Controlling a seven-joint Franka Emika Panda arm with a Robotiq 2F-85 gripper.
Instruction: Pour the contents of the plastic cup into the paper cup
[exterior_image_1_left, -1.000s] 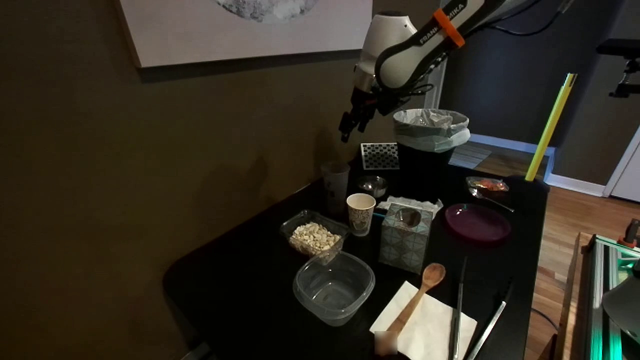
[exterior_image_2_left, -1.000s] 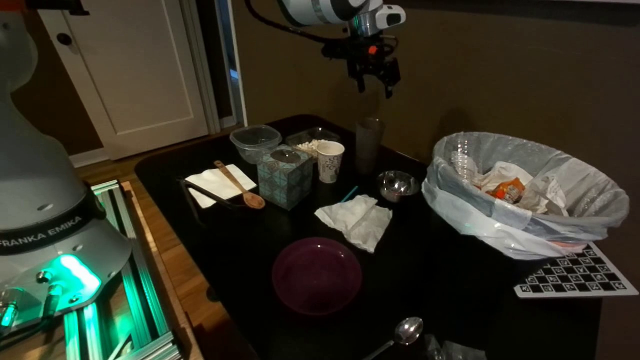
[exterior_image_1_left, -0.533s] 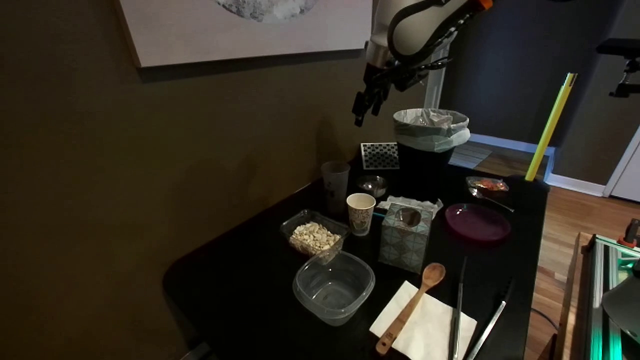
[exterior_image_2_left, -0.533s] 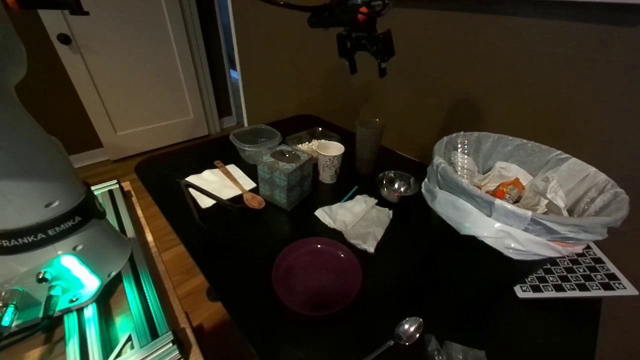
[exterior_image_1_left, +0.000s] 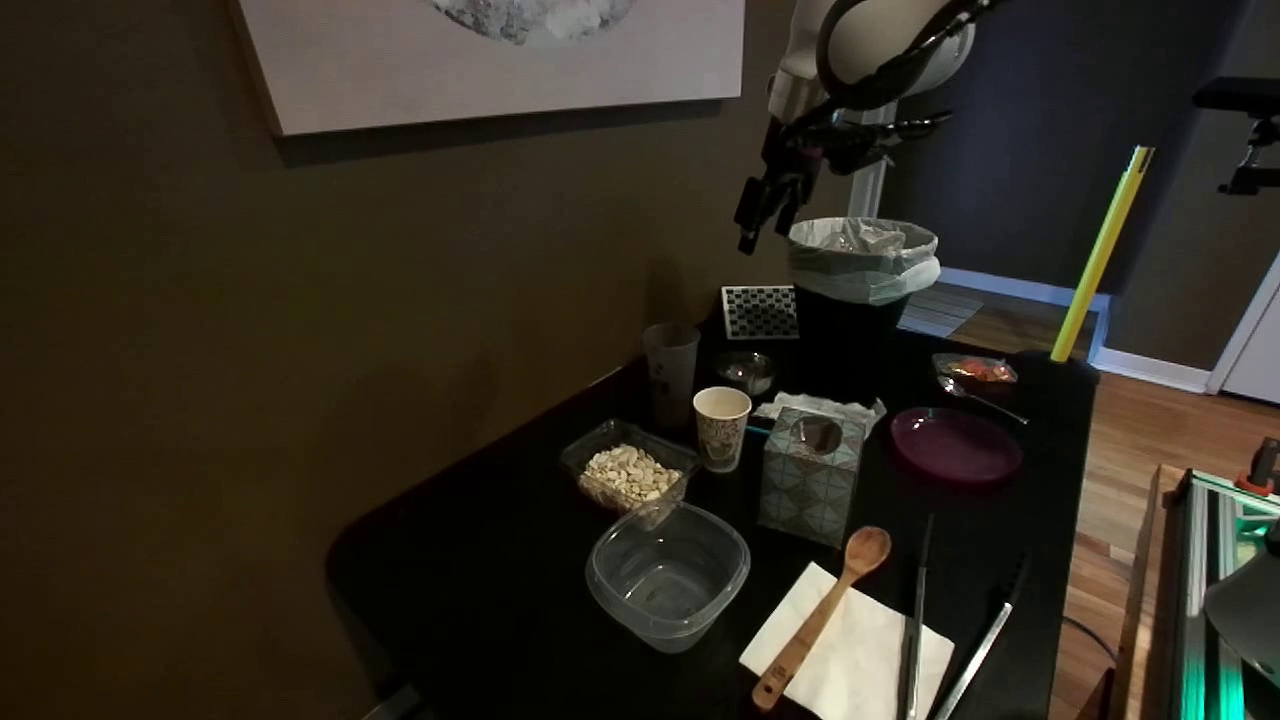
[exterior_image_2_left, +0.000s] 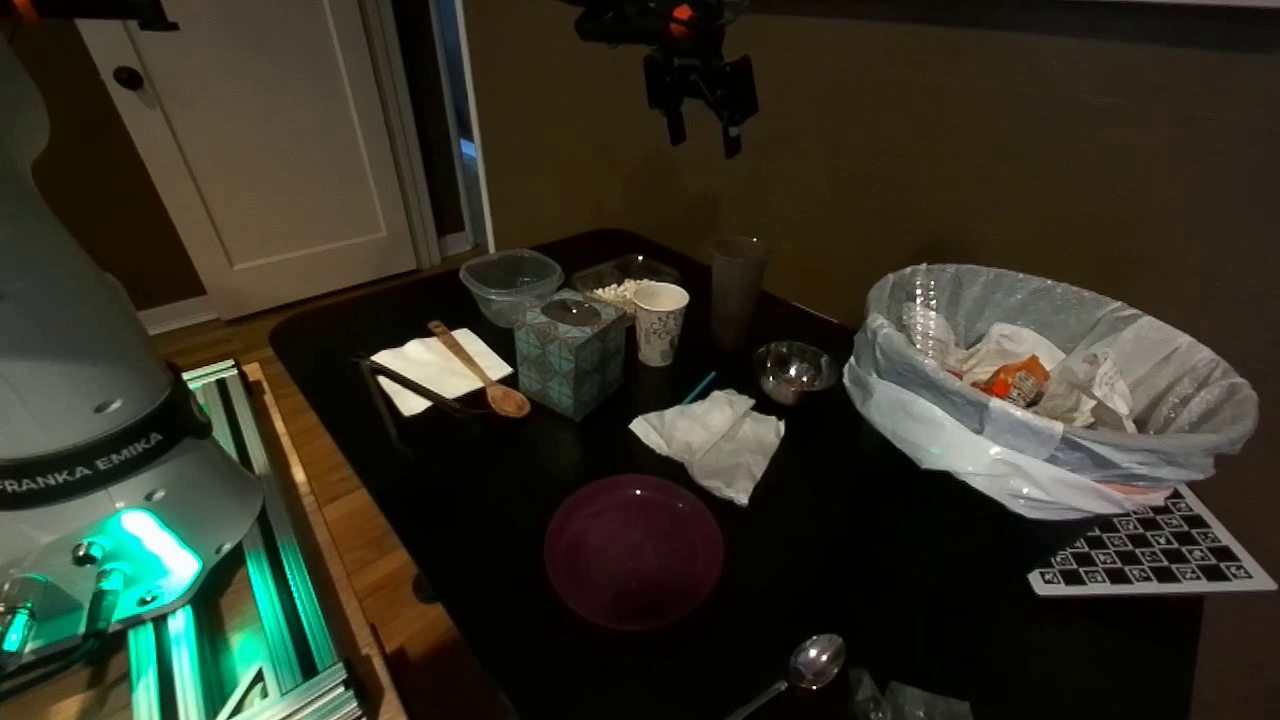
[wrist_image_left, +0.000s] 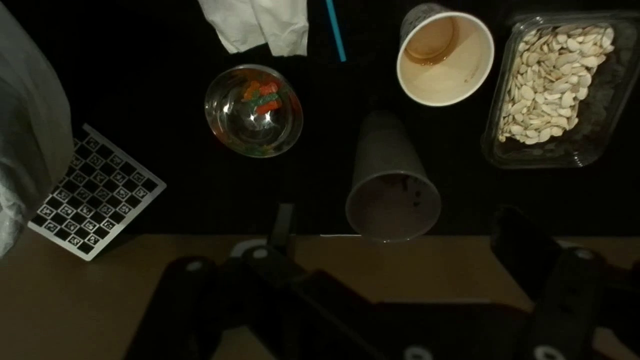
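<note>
The 2 black fingers (wrist_image_left: 283, 225) are spread wide above the round-cornered black table (exterior_image_1_left: 500, 580). The tall, greyish, see-through plastic cup (exterior_image_1_left: 671, 368) is positioned upright there, near the tapered, patterned white paper cup (exterior_image_2_left: 659, 328).

Dim throughout | green glow on robot base (exterior_image_2_left: 120, 500) | glints in bowl (wrist_image_left: 235, 122) | wrist view: tool (wrist_image_left: 395, 220) dark, blurred

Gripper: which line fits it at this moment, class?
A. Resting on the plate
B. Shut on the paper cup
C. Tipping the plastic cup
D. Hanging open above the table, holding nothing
D: in an exterior view the gripper hangs with its jaws apart and nothing between them, and the plastic cup and the paper cup both stand upright on the table below.
</note>
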